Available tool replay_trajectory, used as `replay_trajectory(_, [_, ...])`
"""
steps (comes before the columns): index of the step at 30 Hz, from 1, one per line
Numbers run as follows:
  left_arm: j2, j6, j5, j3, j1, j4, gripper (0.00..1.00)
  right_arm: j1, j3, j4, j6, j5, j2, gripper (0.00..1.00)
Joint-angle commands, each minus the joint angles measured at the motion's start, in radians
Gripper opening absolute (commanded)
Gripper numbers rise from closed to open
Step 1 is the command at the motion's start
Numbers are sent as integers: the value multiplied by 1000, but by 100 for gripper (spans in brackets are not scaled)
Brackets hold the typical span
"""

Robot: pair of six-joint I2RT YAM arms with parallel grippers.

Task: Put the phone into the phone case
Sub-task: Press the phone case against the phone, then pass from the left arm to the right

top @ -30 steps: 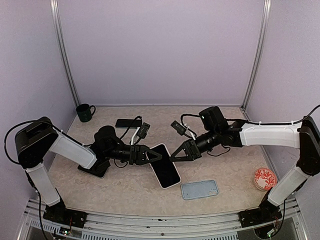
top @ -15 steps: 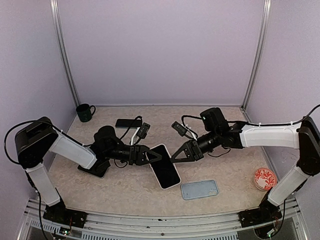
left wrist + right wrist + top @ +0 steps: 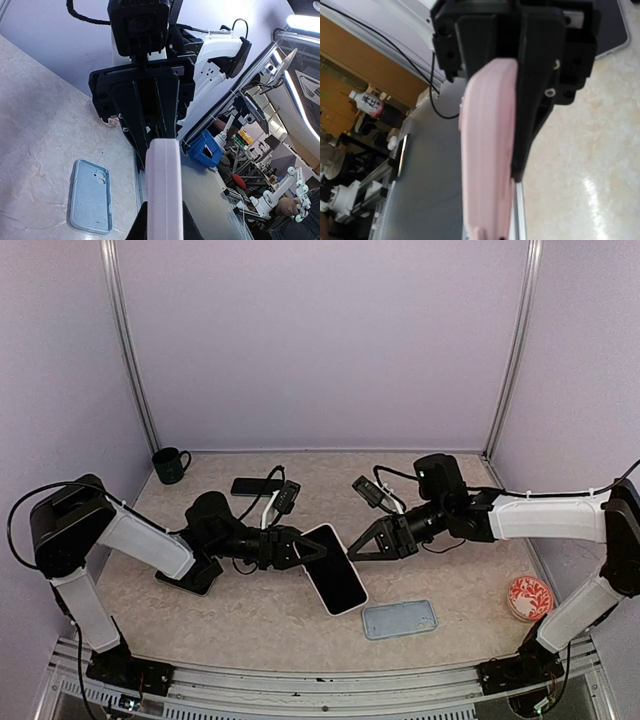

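Note:
The phone (image 3: 333, 578), dark-screened with a pale pink edge, hangs tilted above the table between the two arms. My left gripper (image 3: 310, 548) is shut on its left end; in the left wrist view the pink edge (image 3: 162, 190) stands between my fingers. My right gripper (image 3: 352, 552) meets the phone's opposite edge and is shut on it. In the right wrist view the pink edge (image 3: 487, 150) fills the middle, and my own fingers are hidden there. The light blue phone case (image 3: 399, 619) lies open side up on the table, to the right of and below the phone.
A dark green mug (image 3: 170, 465) stands at the back left. A black slab (image 3: 257, 485) lies behind the left arm, another dark flat thing (image 3: 185, 582) under it. A red patterned dish (image 3: 529, 597) sits at the right. The front rail (image 3: 320, 680) borders the table.
My right gripper has shut on the phone's edge. The right arm has shifted slightly right, and the phone is tilted a little more.

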Motion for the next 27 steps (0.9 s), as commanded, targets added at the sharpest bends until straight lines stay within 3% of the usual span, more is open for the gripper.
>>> replay_trajectory(1, [-17,-10,8,-11,31,-10,0,-49,-20,61,29,-170,-82,15])
replay_trajectory(7, [-19,-11,-2,-10,32,-13,0,-61,-5,-1,0,-103,-87,41])
replay_trajectory(14, [-19,-14,-59,12,34,-68,0,-8,74,-243,-177,247,-76,72])
replay_trajectory(16, [-20,-19,-91,23,36,-100,0,29,77,-246,-193,351,-83,93])
replay_trajectory(17, [-22,-19,-110,30,36,-127,0,47,81,-251,-203,413,-85,99])
replay_trajectory(27, [-35,-95,-296,34,37,-202,0,190,94,-224,-267,919,-88,99])
